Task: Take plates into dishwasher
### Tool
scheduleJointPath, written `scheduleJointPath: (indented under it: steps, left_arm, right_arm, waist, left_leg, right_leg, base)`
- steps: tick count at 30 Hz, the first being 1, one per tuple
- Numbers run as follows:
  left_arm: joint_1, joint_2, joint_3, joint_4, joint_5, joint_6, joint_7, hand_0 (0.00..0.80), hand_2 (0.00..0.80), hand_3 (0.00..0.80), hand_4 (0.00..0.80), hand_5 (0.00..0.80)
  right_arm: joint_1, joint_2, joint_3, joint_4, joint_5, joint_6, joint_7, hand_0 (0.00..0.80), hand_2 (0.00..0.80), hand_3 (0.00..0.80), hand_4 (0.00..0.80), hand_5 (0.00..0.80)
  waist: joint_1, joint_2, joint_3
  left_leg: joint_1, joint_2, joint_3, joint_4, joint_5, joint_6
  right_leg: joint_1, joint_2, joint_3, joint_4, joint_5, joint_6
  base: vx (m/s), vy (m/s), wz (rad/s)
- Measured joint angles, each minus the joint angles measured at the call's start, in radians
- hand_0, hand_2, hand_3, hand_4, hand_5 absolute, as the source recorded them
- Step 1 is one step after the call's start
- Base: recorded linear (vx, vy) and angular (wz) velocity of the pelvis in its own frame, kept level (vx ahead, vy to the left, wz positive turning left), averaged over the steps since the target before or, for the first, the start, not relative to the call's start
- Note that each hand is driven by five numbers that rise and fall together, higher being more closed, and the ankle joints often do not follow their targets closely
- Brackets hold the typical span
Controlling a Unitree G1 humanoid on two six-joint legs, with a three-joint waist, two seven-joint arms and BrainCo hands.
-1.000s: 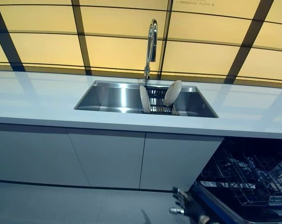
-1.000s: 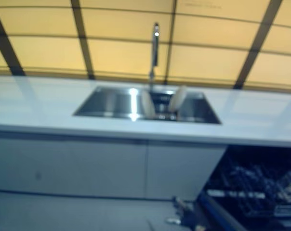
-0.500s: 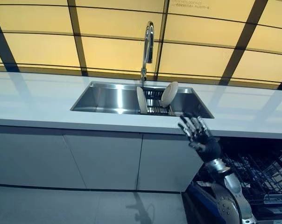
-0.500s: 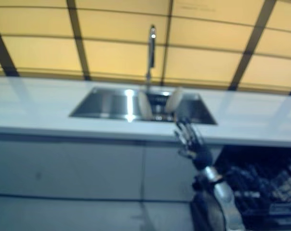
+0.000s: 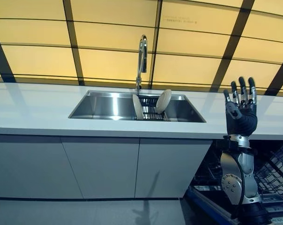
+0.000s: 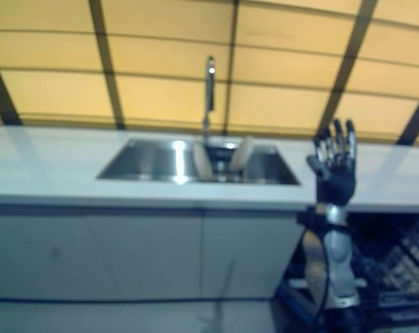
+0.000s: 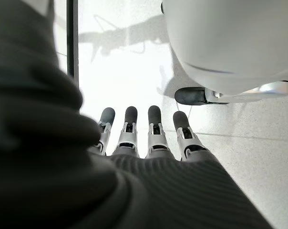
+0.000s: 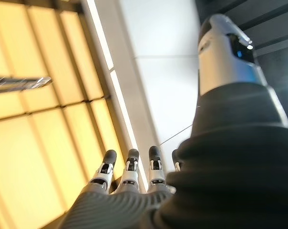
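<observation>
Right hand (image 5: pixel 241 115) risen from floor level to above counter (image 5: pixel 48 108) edge, fingers straight, empty.

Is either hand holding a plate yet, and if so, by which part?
Neither. The right hand is raised with straight fingers, empty; the left hand points at the floor, also empty. Both plates stand in the rack in the sink.

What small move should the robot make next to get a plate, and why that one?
Probably move the right hand leftward and forward toward the sink. It is raised with straight fingers, holding nothing, off to the right of the basin, while both plates stand on edge in the rack there. The left hand shows only above the floor.
</observation>
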Motion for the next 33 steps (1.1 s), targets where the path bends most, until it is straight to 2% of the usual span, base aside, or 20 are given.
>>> scheduleJointPath:
  steps: [4,5,6,7,8,9,10,12,14,16,18,19,20,21,23,26,31,33]
  left_arm:
    - [-0.003,0.013,-0.005,0.01,0.051,0.0,-0.006,0.0,0.0,0.0,0.0,0.0]
    - [-0.004,0.016,-0.005,0.013,0.065,0.0,-0.007,0.0,0.0,0.0,0.0,0.0]
    - [-0.005,0.019,-0.016,0.015,0.066,0.0,-0.007,0.0,0.0,0.0,0.0,0.0]
    - [-0.004,0.021,-0.022,0.017,0.067,0.0,-0.008,0.0,0.0,0.0,0.0,0.0]
    - [-0.004,0.024,-0.022,0.018,0.072,0.001,-0.008,0.0,0.0,0.0,0.0,0.0]
    - [-0.004,0.034,-0.022,0.016,0.091,0.004,-0.007,0.0,0.0,0.0,0.0,0.0]
    - [-0.012,0.039,-0.022,0.017,0.104,0.006,-0.006,0.0,0.0,0.0,0.0,0.0]
    - [-0.033,0.036,-0.022,0.019,0.114,0.014,-0.004,0.0,0.0,0.0,0.0,0.0]
    - [-0.042,0.048,-0.022,0.032,0.134,0.024,0.004,0.0,0.0,0.0,0.0,0.0]
    - [-0.042,0.059,-0.023,0.055,0.141,0.029,0.008,0.0,0.0,0.0,0.0,0.0]
    - [-0.041,0.061,-0.025,0.059,0.141,0.038,0.02,0.0,0.0,0.0,0.0,0.0]
    - [-0.043,0.055,-0.026,0.061,0.14,0.041,0.025,0.0,0.0,0.0,0.0,0.0]
    - [-0.044,0.045,-0.026,0.061,0.14,0.042,0.028,0.0,0.0,0.0,0.0,0.0]
    - [-0.051,0.023,-0.035,0.062,0.139,0.043,0.031,0.0,0.0,0.0,0.0,0.0]
    - [-0.054,0.007,-0.042,0.06,0.138,0.043,0.032,0.0,0.0,0.0,0.0,0.0]
    - [-0.057,0.005,-0.042,0.072,0.14,0.041,0.032,0.0,0.0,0.0,0.0,0.0]
    - [-0.057,0.018,-0.041,0.092,0.141,0.04,0.036,0.0,0.0,0.0,0.0,0.0]
    - [-0.07,0.018,-0.023,0.106,0.141,0.041,0.039,0.0,0.0,0.0,0.0,0.0]
  right_arm:
    - [-0.009,-0.002,0.007,0.041,-0.001,0.034,-0.019,0.0,0.0,0.0,0.0,0.0]
    - [-0.009,-0.005,0.007,0.046,-0.004,0.036,-0.022,0.0,0.0,0.0,0.0,0.0]
    - [-0.011,-0.01,0.007,0.051,-0.004,0.037,-0.026,0.0,0.0,0.0,0.0,0.0]
    - [-0.013,-0.012,0.007,0.057,-0.004,0.039,-0.032,0.0,0.0,0.0,0.0,0.0]
    - [-0.017,-0.012,0.008,0.062,-0.005,0.042,-0.034,0.0,0.0,0.0,0.0,0.0]
    - [-0.022,-0.013,0.01,0.07,-0.005,0.049,-0.04,0.0,0.0,0.0,0.0,0.0]
    - [-0.059,-0.02,0.011,0.084,-0.005,0.067,-0.048,0.0,0.0,0.0,0.0,0.0]
    - [-0.114,-0.042,0.014,0.084,-0.021,0.09,-0.065,0.0,0.0,0.0,0.0,0.0]
    - [-0.13,-0.066,0.014,0.079,-0.026,0.101,-0.084,0.0,0.0,0.0,0.0,0.0]
    - [-0.132,-0.085,0.011,0.078,-0.025,0.106,-0.091,0.0,0.0,0.0,0.0,0.0]
    - [-0.133,-0.09,0.011,0.079,-0.025,0.116,-0.096,0.0,0.0,0.0,0.0,0.0]
    - [-0.132,-0.093,0.01,0.081,-0.024,0.12,-0.097,0.0,0.0,0.0,0.0,0.0]
    - [-0.131,-0.095,0.01,0.083,-0.024,0.122,-0.098,0.0,0.0,0.0,0.0,0.0]
    - [-0.127,-0.111,0.007,0.084,-0.021,0.137,-0.106,0.0,0.0,0.0,0.0,0.0]
    - [-0.127,-0.128,0.007,0.084,-0.015,0.163,-0.119,0.0,0.0,0.0,0.0,0.0]
    - [-0.127,-0.126,0.008,0.084,-0.015,0.19,-0.132,0.0,0.0,0.0,0.0,0.0]
    - [-0.129,-0.126,0.007,0.07,-0.016,0.209,-0.138,0.0,0.0,0.0,0.0,0.0]
    - [-0.134,-0.121,0.008,0.063,-0.015,0.232,-0.137,0.0,0.0,0.0,0.0,0.0]
  waist:
    - [0.002,-0.031,-0.002]
    - [0.002,-0.038,-0.001]
    - [0.003,-0.043,0.003]
    - [0.003,-0.036,0.006]
    - [0.005,-0.032,0.011]
    - [0.006,-0.024,0.016]
    - [0.018,-0.022,0.027]
    - [0.031,0.001,0.043]
    - [0.03,-0.012,0.04]
    - [0.023,-0.028,0.035]
    - [-0.003,-0.036,0.033]
    - [-0.016,-0.04,0.034]
    - [-0.026,-0.039,0.034]
    - [-0.03,-0.015,0.048]
    - [-0.03,0.011,0.066]
    - [-0.048,0.007,0.083]
    - [-0.054,-0.009,0.092]
    - [-0.054,-0.006,0.088]
  left_leg:
    - [-0.031,-0.034,-0.003,0.054,-0.019,0.024]
    - [-0.037,-0.045,-0.003,0.068,-0.023,0.031]
    - [-0.049,-0.052,-0.001,0.083,-0.029,0.04]
    - [-0.061,-0.042,-0.003,0.095,-0.032,0.051]
    - [-0.063,-0.038,0.004,0.101,-0.035,0.055]
    - [-0.074,-0.031,0.003,0.112,-0.042,0.059]
    - [-0.077,-0.035,0.003,0.141,-0.058,0.061]
    - [-0.083,-0.023,-0.005,0.157,-0.074,0.071]
    - [-0.077,-0.037,-0.01,0.15,-0.069,0.08]
    - [-0.076,-0.048,-0.061,0.144,-0.065,0.086]
    - [-0.076,-0.056,-0.1,0.137,-0.066,0.084]
    - [-0.073,-0.07,-0.119,0.137,-0.068,0.076]
    - [-0.072,-0.074,-0.14,0.139,-0.071,0.072]
    - [-0.064,-0.078,-0.146,0.145,-0.075,0.065]
    - [-0.056,-0.074,-0.143,0.161,-0.088,0.057]
    - [-0.043,-0.074,-0.162,0.175,-0.104,0.062]
    - [0.001,-0.069,-0.194,0.157,-0.115,0.068]
    - [0.011,-0.042,-0.202,0.139,-0.125,0.064]
  right_leg:
    - [-0.034,-0.034,0.011,0.047,-0.023,0.019]
    - [-0.044,-0.045,0.011,0.055,-0.038,0.038]
    - [-0.055,-0.056,0.01,0.069,-0.062,0.07]
    - [-0.061,-0.062,0.006,0.091,-0.099,0.108]
    - [-0.083,-0.061,-0.01,0.155,-0.118,0.116]
    - [-0.104,-0.044,-0.028,0.259,-0.089,0.081]
    - [-0.116,-0.028,-0.059,0.302,-0.065,0.05]
    - [-0.12,-0.021,-0.06,0.294,-0.015,0.066]
    - [-0.114,-0.032,-0.06,0.248,-0.018,0.063]
    - [-0.091,-0.008,-0.059,0.163,-0.045,0.061]
    - [-0.069,0.02,-0.058,0.059,-0.045,0.062]
    - [-0.05,0.022,-0.058,0.013,-0.026,0.044]
    - [-0.032,0.022,-0.058,0.008,-0.018,0.041]
    - [-0.024,0.027,-0.063,0.039,-0.018,0.038]
    - [-0.026,0.028,-0.077,0.081,-0.04,0.003]
    - [-0.011,0.018,-0.095,0.117,-0.063,-0.027]
    - [-0.005,0.015,-0.099,0.154,-0.106,-0.02]
    - [-0.037,0.023,-0.099,0.192,-0.116,-0.014]
  base:
    - [-0.029,0.078,-0.02]
    - [-0.025,0.117,0.0]
    - [-0.008,0.126,0.01]
    - [0.013,0.115,-0.05]
    - [0.041,0.086,-0.04]
    - [0.088,0.053,-0.17]
    - [0.107,0.028,-0.23]
    - [0.155,-0.009,-0.3]
    - [0.199,-0.022,-0.06]
    - [0.222,0.002,0.1]
    - [0.262,0.004,0.45]
    - [0.263,-0.032,0.62]
    - [0.345,-0.067,0.63]
    - [0.296,-0.067,0.42]
    - [0.359,-0.117,0.22]
    - [0.391,-0.179,0.17]
    - [0.422,-0.259,0.11]
    - [0.438,-0.286,0.07]
